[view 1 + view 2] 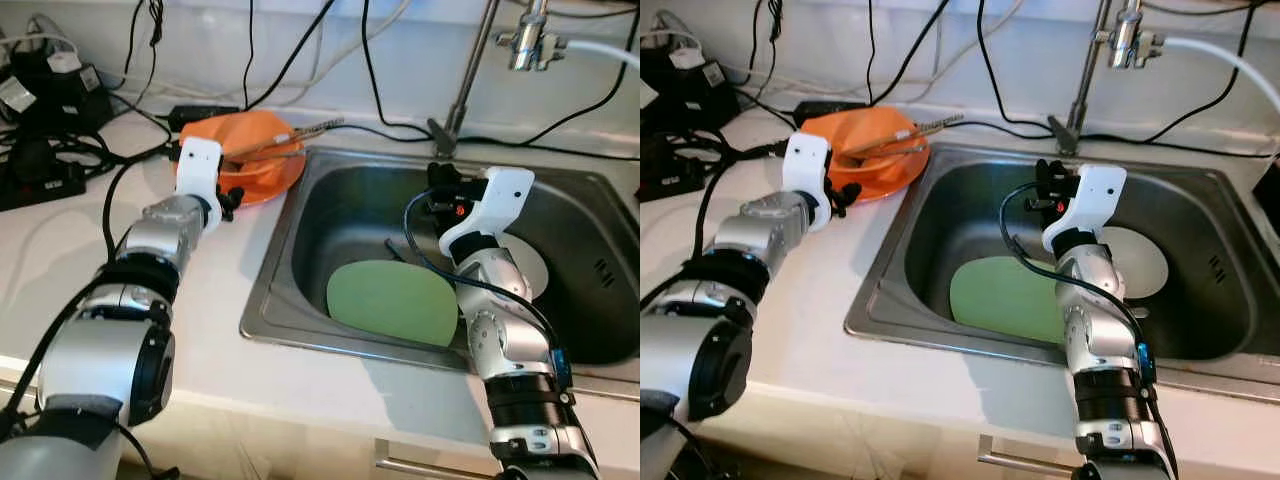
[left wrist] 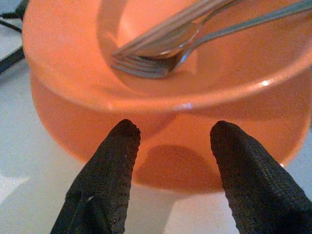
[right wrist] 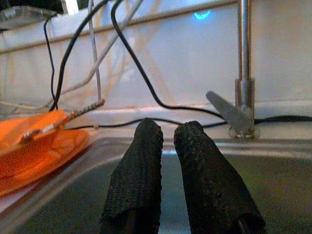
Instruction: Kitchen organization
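Note:
An orange bowl (image 1: 252, 138) sits on an orange plate (image 1: 268, 182) on the white counter, just left of the sink (image 1: 268, 292). A metal fork and spoon (image 2: 161, 48) lie in the bowl, their handles pointing towards the sink. My left gripper (image 2: 170, 129) is open, low at the near side of the bowl and plate, with both fingers in front of the bowl, at the plate's near edge, and nothing held. My right gripper (image 1: 438, 182) hovers over the sink basin, shut and holding nothing, pointing at the back wall. A green plate (image 1: 395, 300) lies in the basin, and a white plate (image 1: 532, 268) lies partly behind my right arm.
The tap (image 1: 462, 85) rises behind the sink with its lever base (image 3: 229, 113) at the rim. Black cables trail along the back wall and counter. A power strip and adapters (image 1: 40, 150) crowd the far left of the counter.

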You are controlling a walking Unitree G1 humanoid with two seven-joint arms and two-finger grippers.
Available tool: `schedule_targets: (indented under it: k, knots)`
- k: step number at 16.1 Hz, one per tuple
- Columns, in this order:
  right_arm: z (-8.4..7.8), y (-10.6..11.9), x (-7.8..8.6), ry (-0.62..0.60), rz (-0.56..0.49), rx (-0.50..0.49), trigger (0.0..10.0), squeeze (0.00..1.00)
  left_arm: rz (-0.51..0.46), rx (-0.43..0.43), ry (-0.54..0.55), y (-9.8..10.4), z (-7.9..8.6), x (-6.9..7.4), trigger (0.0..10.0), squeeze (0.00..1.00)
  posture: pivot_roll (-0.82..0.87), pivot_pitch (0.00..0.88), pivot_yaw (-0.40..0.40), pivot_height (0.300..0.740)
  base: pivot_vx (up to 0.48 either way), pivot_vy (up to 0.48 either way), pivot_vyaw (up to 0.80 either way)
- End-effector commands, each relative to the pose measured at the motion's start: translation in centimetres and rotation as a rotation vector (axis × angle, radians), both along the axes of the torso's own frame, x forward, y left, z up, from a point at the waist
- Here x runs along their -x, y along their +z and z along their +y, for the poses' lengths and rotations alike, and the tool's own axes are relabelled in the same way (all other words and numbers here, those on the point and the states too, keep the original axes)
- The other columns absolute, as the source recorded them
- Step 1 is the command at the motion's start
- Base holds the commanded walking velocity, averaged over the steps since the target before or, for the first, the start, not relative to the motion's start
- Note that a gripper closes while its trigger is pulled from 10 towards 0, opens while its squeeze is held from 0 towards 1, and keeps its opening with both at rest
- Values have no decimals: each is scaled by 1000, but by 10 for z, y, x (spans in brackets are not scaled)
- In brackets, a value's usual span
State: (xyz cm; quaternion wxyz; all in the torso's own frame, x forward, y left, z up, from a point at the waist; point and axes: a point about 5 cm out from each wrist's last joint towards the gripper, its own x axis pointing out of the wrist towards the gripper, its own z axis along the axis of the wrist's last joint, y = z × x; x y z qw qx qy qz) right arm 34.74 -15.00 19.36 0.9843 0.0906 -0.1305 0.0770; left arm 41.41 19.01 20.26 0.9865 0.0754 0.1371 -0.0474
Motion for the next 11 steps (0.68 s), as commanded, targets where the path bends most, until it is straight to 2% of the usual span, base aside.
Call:
schedule_targets:
  k: [1, 6, 11]
  knots:
    - [1, 3, 4, 1, -8, -5, 10000, 0, -10, -12, -1, 6, 1, -2, 10000, 0, 68, 139, 28, 740, 0, 0, 0]
    - [4, -1, 14, 7, 14, -14, 10000, 0, -35, -28, 7, 22, 3, -6, 10000, 0, 69, 172, 50, 740, 0, 0, 0]
    - [5, -1, 20, 3, 22, -16, 10000, 0, -27, -1, 16, 24, 4, -6, 10000, 0, 58, 172, 63, 740, 0, 0, 0]
